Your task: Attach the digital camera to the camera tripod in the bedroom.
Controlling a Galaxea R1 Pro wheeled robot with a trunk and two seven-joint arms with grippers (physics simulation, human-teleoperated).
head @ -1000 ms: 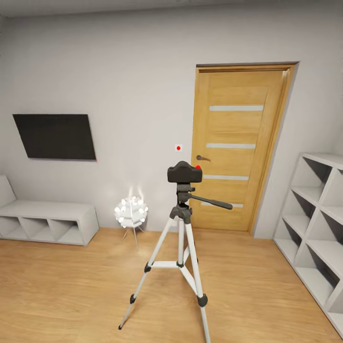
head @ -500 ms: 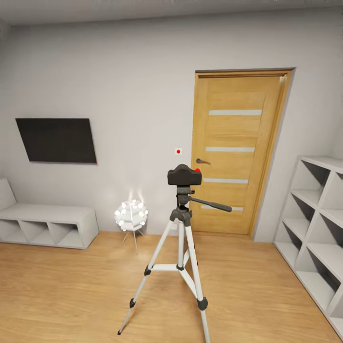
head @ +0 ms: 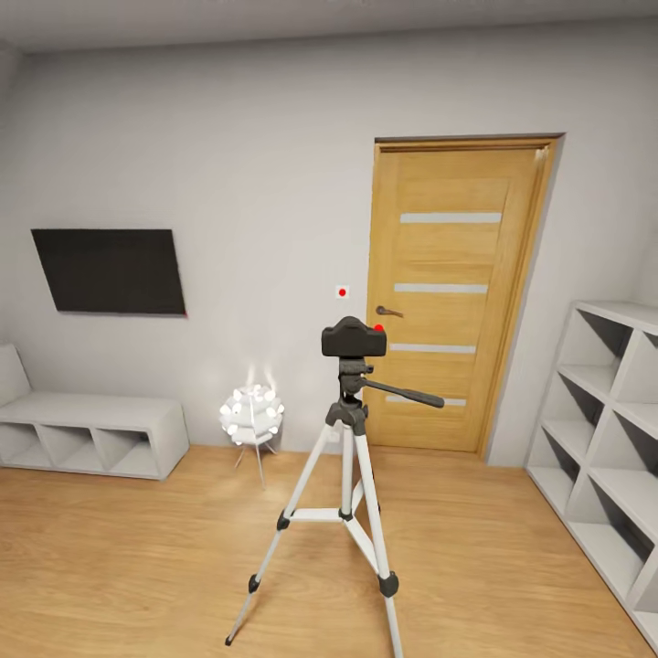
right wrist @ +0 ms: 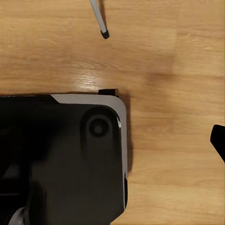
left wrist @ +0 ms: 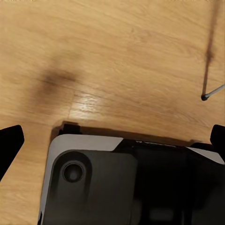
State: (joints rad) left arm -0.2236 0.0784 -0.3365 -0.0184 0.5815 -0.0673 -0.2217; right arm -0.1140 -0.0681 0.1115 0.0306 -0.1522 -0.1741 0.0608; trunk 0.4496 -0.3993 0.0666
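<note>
Standing on the wood plank floor [head: 137,557] in the middle of the bedroom, the camera tripod [head: 347,493] has its three silver-white legs spread and its pan handle pointing toward the oak door [head: 452,292]. The digital camera [head: 354,337] sits directly on the tripod's dark head, upright, a red dot showing at its upper corner. Behind it are the grey wall, a black wall TV [head: 110,271], a low white bench shelf [head: 87,434], a small white spiky lamp [head: 251,411] and white cube shelves [head: 608,439]. In the left wrist view, the left gripper [left wrist: 112,140] shows black fingertips [left wrist: 9,143] at opposite edges, spread wide with nothing between them, above the robot's dark base [left wrist: 131,183]; one tripod foot [left wrist: 205,97] rests on the floor beyond. In the right wrist view, a single fingertip [right wrist: 218,140] of the right gripper shows at the edge; its opening cannot be determined. Another tripod foot [right wrist: 105,33] lies near the base. Both grippers are well apart from the camera.
</note>
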